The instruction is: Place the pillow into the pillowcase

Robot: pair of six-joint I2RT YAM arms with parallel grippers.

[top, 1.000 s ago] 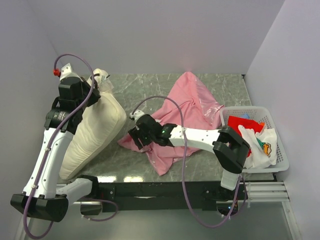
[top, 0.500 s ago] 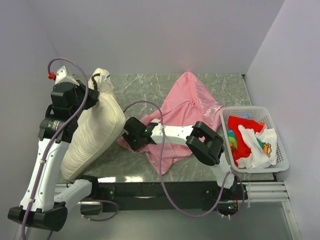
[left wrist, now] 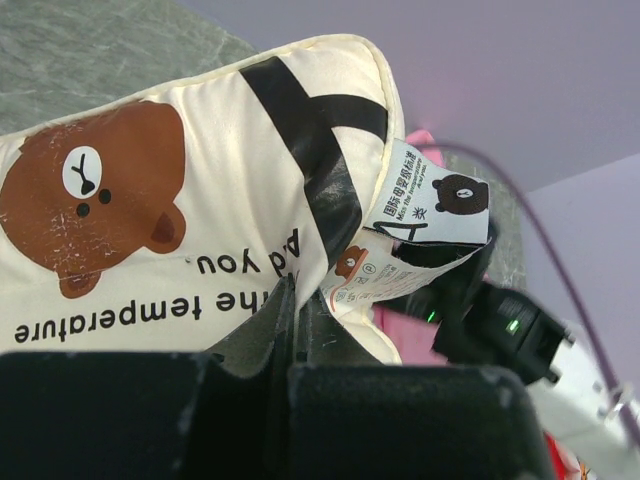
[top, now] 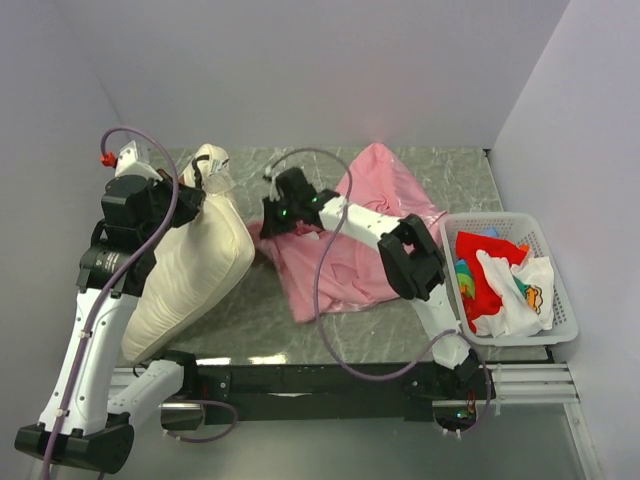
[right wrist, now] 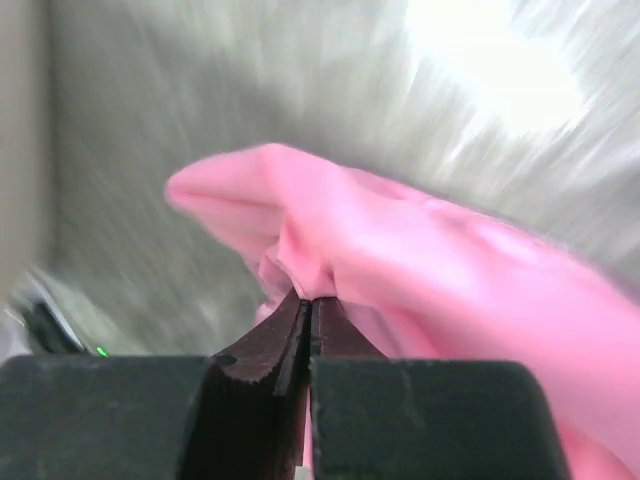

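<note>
The cream pillow (top: 190,270) stands tilted on the left of the table, its top end lifted. My left gripper (top: 192,192) is shut on that end's fabric edge. In the left wrist view the jaws (left wrist: 297,290) pinch the pillow (left wrist: 200,150) just beside its brown bear patch (left wrist: 95,205) and paper tags (left wrist: 420,215). The pink pillowcase (top: 370,240) lies crumpled mid-table. My right gripper (top: 268,226) is shut on its left edge, close to the pillow's top. In the blurred right wrist view a fold of the pillowcase (right wrist: 430,260) is pinched at the closed tips (right wrist: 310,300).
A white basket (top: 560,300) stands at the right edge of the table, holding a red cloth (top: 485,255) and a white printed cloth (top: 520,290). Walls enclose the table at the back, left and right. The right arm's cable loops over the pillowcase.
The right gripper closed on the pillowcase's left edge and carried it back, toward the pillow's top. The pillowcase shifted with it. The left arm still holds the pillow, slightly moved.
</note>
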